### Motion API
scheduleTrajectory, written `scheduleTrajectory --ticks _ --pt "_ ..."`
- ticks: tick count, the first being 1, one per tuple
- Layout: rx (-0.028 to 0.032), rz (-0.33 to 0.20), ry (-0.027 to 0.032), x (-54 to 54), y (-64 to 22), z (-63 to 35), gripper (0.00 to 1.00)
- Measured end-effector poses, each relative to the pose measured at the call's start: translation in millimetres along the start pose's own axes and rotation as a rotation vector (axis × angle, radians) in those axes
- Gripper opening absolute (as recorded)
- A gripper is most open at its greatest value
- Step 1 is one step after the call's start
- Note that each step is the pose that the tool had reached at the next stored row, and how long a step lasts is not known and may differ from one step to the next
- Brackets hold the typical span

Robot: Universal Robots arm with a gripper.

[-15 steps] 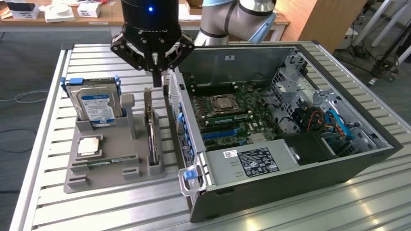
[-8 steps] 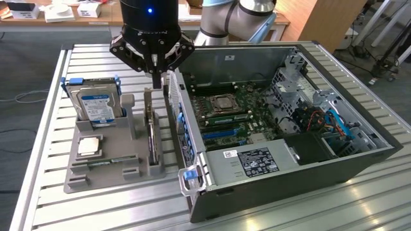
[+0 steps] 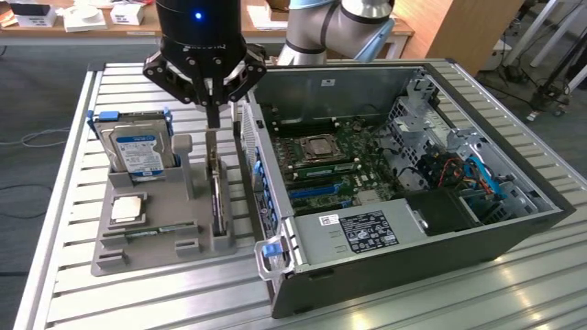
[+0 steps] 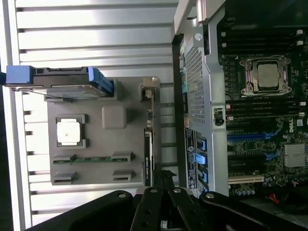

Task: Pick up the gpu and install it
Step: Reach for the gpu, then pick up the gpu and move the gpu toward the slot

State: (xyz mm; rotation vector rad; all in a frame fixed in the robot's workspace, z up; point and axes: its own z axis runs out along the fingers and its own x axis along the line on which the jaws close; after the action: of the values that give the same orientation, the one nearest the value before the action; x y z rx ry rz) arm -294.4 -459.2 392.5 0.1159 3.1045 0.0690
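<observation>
Hanging pincer (image 3: 213,118) over upright gpu (image 3: 218,199)

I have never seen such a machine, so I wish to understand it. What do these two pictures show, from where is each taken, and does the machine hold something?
This is a robot arm with a gripper at its end. One picture comes from a camera off the arm that sees the whole table; the other from a camera on the wrist, looking down past the gripper. On the slatted metal table sits a grey holder with computer parts: a hard drive, a processor chip, a thin memory stick, and the gpu, a dark card standing on its edge. Beside the holder stands an open computer case. The gripper is right at the gpu's upper edge; whether it grips the card, I cannot tell.
</observation>
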Motion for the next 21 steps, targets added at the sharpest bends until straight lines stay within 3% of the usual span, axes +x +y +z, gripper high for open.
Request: scheduleTrajectory --ticks 16,21 --pt "-0.0001 0.000 -0.0001 1.5 -0.1 0.1 0.11" --pt "-0.0001 0.000 -0.0001 1.5 -0.1 0.1 0.23"
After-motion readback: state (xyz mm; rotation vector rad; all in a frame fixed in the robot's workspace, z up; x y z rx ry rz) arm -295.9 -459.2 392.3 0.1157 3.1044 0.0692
